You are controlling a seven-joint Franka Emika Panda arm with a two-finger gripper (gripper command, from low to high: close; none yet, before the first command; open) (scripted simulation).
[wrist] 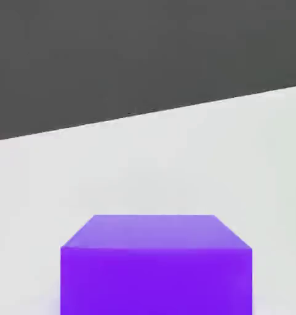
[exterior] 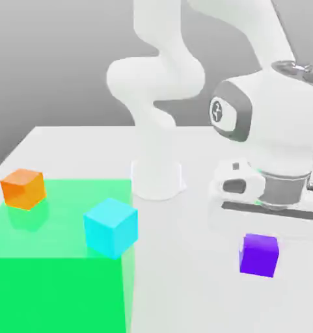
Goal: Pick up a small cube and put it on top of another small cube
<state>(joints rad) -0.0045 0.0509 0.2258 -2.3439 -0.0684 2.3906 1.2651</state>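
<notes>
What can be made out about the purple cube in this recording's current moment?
The purple cube is a plain solid block with flat faces and straight edges, its surface smooth and unmarked. In the exterior view it sits low toward the right, just below the gripper's white body, apart from the green block on that view's left. Nothing rests on its top face, which looks deeper in colour than its side in the hand view. Whether its underside touches the table cannot be told.

The white arm rose from its base, bent at the elbow and reached across to the exterior view's right. Its hand [exterior: 271,192] hung beneath the wrist [exterior: 282,117], pointing down.
</notes>
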